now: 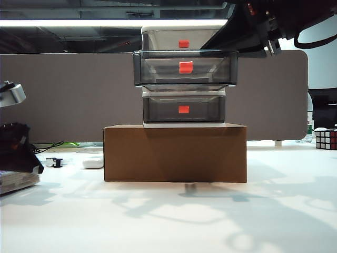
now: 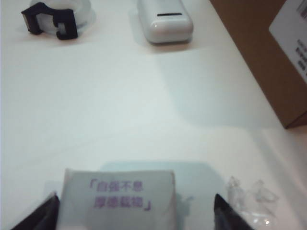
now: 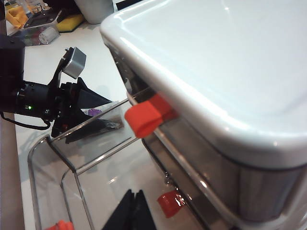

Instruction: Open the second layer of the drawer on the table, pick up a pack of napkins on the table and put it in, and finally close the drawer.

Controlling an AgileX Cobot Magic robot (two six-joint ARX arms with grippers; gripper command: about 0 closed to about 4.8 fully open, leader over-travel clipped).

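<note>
The pack of napkins (image 2: 119, 200) lies flat on the worktop (image 2: 120, 115), left of the brown box (image 1: 175, 153), between my wide left tool (image 2: 135, 211) fingers. It looks soft and light; I would pinch its long sides gently. My right tool (image 3: 133, 211) is closed, empty, above the pulled-out second layer (image 1: 185, 68).

lighting and picture quality, as we see them across the three views.
we note a bright strip light along the ceiling in the exterior view, which washes the table (image 1: 63, 221) to near white and throws soft, overlapping grey shadows in front of the cardboard box (image 1: 175, 153); the left gripper (image 1: 18, 158) at that view's edge is dark and underexposed. in the left wrist view the pack of napkins (image 2: 117, 201) is soft and out of focus, its purple print blurred, with a pale shadow around it. in the right wrist view we see glare streaks on the white top of the drawer (image 3: 230, 62), and the right gripper (image 3: 133, 213) is a black silhouette.
</note>
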